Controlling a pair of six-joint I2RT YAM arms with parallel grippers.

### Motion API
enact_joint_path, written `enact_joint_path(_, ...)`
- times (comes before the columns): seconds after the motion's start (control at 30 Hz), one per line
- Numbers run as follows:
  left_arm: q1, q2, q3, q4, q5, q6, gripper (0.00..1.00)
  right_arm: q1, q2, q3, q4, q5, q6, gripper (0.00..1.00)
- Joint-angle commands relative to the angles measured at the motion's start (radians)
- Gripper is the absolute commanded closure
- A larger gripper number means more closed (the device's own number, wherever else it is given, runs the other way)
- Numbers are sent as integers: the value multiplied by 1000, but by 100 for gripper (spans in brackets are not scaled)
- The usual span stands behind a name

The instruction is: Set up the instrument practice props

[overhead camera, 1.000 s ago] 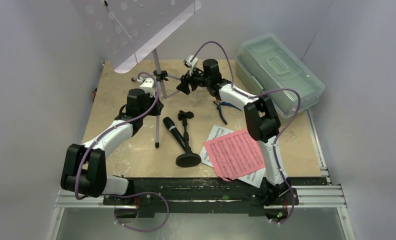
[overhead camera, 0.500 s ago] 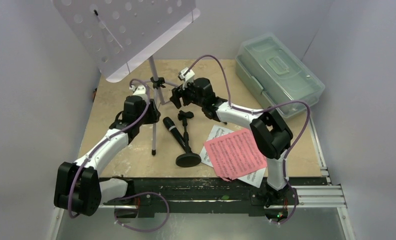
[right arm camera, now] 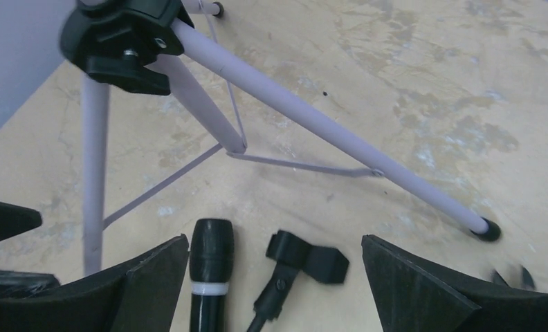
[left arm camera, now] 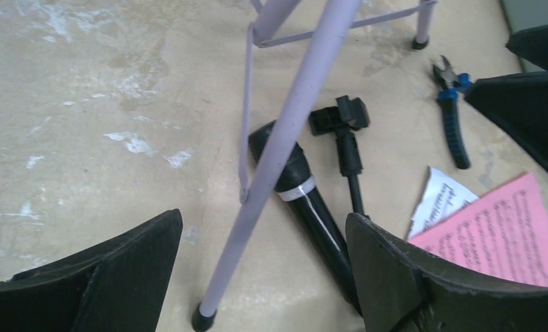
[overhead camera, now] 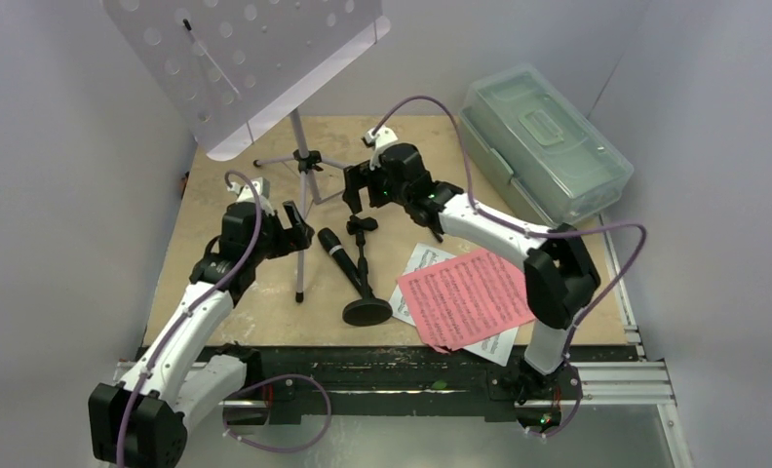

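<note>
top view, 6 o'clock = arm bases.

- stand (overhead camera: 299,132): upright on the desk (overhead camera: 558,263) toward 11 o'clock, all three legs spread. the near foot points to 6 o'clock. tray (overhead camera: 236,58) is tilted and overhangs the desk's 10 o'clock corner.
- mic (overhead camera: 341,258): flat on the desk near centre, head toward 11 o'clock, just at 3 o'clock of the stand's near leg. not touching it.
- mic stand (overhead camera: 367,312): just at 3 o'clock of the mic, round base toward 6 o'clock, clip toward 12. it is lying down.
- pink sheet (overhead camera: 465,292): at 5 o'clock of the desk, on top of the white sheets (overhead camera: 416,261). the near corner passes the desk edge.
- box (overhead camera: 543,136): lid on, at 2 o'clock.
- pliers (left arm camera: 454,131): on the desk beyond the clip, seen from the left wrist.

left arm (overhead camera: 197,302): left jaws spread wide, holding nothing. they are just at 9 o'clock of the near leg. in the wrist view the leg runs down between them, with no contact seen.

right arm (overhead camera: 489,226): right jaws spread wide, holding nothing. they hang over the clip and the mic head, at 3 o'clock of the stand's leg hub. clear of all three.
</note>
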Motion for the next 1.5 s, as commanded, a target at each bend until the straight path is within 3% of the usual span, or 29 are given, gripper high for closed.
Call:
enact_joint_path(0.0, 5, -64, -5, -51, 151, -73, 14, -9, -200, -75, -209, 139, 75, 1)
enact_joint_path(0.2, -29, -146, -101, 11, 394, -198, 21, -58, -421, -349, -412, 115, 207, 1)
enact_joint_path(0.4, -222, -179, -93, 81, 299, -246, 21, -239, -698, -675, -452, 75, 399, 1)
enact_joint_path(0.63, -436, -47, -52, 171, 177, -178, 22, -385, -816, -795, -615, 183, 669, 1)
enact_joint_path(0.77, -465, -33, -75, 209, 219, -146, 20, -437, -863, -851, -705, 229, 809, 1)
enact_joint_path(0.97, -471, -52, -14, 83, 246, -17, 20, -469, -890, -935, -804, 256, 923, 1)
enact_joint_path(1.07, -476, -63, 5, 58, 272, 31, 19, -470, -911, -965, -785, 229, 938, 1)
enact_joint_path(1.2, -510, -67, -38, 157, 302, 25, 20, -470, -902, -1005, -646, 202, 866, 1)
enact_joint_path(1.47, -698, 41, -54, 279, 55, -31, 22, -469, -768, -832, -509, 156, 653, 1)
